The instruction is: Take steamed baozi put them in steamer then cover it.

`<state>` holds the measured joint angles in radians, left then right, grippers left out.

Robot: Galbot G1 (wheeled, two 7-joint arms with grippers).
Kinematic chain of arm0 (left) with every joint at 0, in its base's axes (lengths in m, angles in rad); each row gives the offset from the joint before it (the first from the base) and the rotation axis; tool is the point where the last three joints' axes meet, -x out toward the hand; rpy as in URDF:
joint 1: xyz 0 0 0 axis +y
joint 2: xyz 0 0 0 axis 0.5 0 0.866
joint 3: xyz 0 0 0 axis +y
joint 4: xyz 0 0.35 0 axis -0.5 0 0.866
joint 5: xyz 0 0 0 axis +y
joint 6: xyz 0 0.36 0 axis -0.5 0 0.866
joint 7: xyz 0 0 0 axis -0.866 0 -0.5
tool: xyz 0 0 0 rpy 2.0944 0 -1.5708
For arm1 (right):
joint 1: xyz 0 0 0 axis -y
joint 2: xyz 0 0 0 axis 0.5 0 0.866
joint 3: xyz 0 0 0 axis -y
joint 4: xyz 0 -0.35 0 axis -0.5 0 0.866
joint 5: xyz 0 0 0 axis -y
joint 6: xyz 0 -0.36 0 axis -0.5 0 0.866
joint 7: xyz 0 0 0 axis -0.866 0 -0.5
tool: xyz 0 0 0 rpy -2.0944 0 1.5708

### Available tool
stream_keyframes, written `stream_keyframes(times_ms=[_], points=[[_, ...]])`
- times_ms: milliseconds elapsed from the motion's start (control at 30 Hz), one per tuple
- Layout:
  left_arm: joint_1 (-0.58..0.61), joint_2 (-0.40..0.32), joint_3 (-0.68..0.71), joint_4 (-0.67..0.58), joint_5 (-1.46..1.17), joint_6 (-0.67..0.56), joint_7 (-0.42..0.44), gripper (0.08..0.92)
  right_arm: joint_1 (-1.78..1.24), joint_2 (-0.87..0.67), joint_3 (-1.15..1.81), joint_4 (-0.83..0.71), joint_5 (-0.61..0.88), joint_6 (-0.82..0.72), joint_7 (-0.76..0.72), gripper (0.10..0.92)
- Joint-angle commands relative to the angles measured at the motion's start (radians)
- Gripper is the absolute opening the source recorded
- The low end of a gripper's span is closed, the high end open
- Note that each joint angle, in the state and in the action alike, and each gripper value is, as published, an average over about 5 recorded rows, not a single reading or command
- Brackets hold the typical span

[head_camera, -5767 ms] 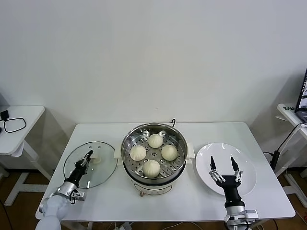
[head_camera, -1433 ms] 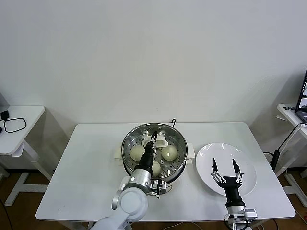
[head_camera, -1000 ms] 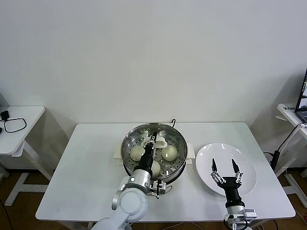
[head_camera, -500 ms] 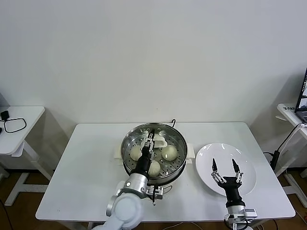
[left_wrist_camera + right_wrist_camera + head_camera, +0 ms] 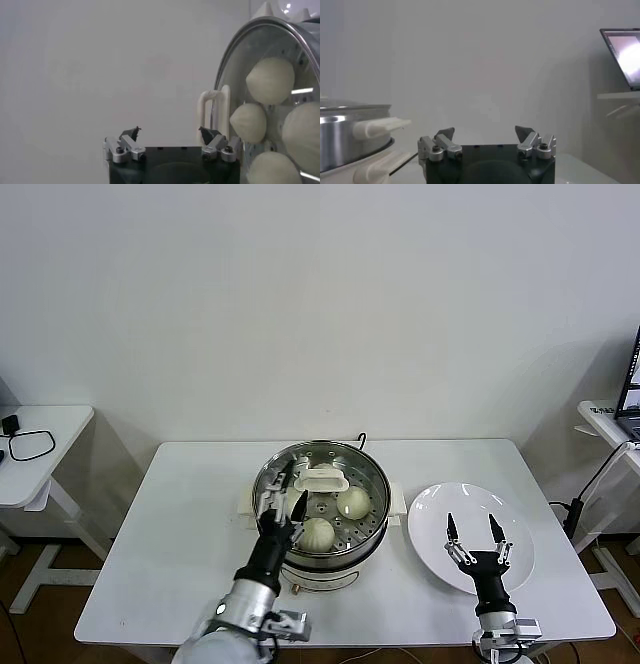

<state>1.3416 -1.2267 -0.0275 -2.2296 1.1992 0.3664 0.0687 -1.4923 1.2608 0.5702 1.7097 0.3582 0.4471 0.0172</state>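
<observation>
The steel steamer (image 5: 372,529) stands mid-table with the clear glass lid (image 5: 345,466) lying on it, white lid handle (image 5: 322,480) on top. Baozi (image 5: 352,502) show through the glass; several also show in the left wrist view (image 5: 270,80). My left gripper (image 5: 283,504) is open and empty, just in front of and left of the lid handle, over the pot's near-left rim. In its own view the left gripper (image 5: 170,132) is spread beside the lid's white handle (image 5: 212,107). My right gripper (image 5: 474,536) is open and empty above the plate; it also shows open in the right wrist view (image 5: 484,132).
A flat white plate (image 5: 440,502) lies right of the steamer, with nothing on it. The steamer's wall (image 5: 342,135) and side handle (image 5: 380,126) show in the right wrist view. A small side table with a black cable (image 5: 28,446) stands far left.
The left gripper has let go of the lid handle and drawn back toward the pot's near-left side. The lid stays on the steamer. The right arm has barely moved.
</observation>
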Motion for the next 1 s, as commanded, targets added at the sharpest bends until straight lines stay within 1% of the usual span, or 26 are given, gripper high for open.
stream_keyframes(times_ms=[33, 167, 267, 433, 600, 1000], points=[[0.224, -0.125, -0.356, -0.082, -0.808, -0.370, -0.177, 0.823, -0.015, 0.000, 0.005, 0.088, 0.017, -0.062, 0.001, 0.823], [0.222, -0.199, -0.459, -0.022, -0.971, -0.409, -0.129, 0.823, -0.024, -0.003, 0.019, 0.140, 0.024, -0.109, 0.000, 0.823], [0.223, -0.227, -0.509, 0.020, -1.040, -0.417, -0.104, 0.823, -0.028, -0.006, 0.027, 0.171, 0.026, -0.126, 0.001, 0.823], [0.221, -0.246, -0.566, 0.074, -1.109, -0.412, -0.080, 0.823, -0.031, -0.005, 0.032, 0.213, 0.021, -0.159, 0.014, 0.823], [0.228, -0.251, -0.592, 0.099, -1.129, -0.417, -0.059, 0.823, -0.030, -0.001, 0.030, 0.228, 0.014, -0.168, 0.019, 0.823], [0.249, -0.250, -0.588, 0.122, -1.132, -0.429, -0.040, 0.823, -0.030, 0.008, 0.028, 0.238, -0.006, -0.181, 0.025, 0.823]])
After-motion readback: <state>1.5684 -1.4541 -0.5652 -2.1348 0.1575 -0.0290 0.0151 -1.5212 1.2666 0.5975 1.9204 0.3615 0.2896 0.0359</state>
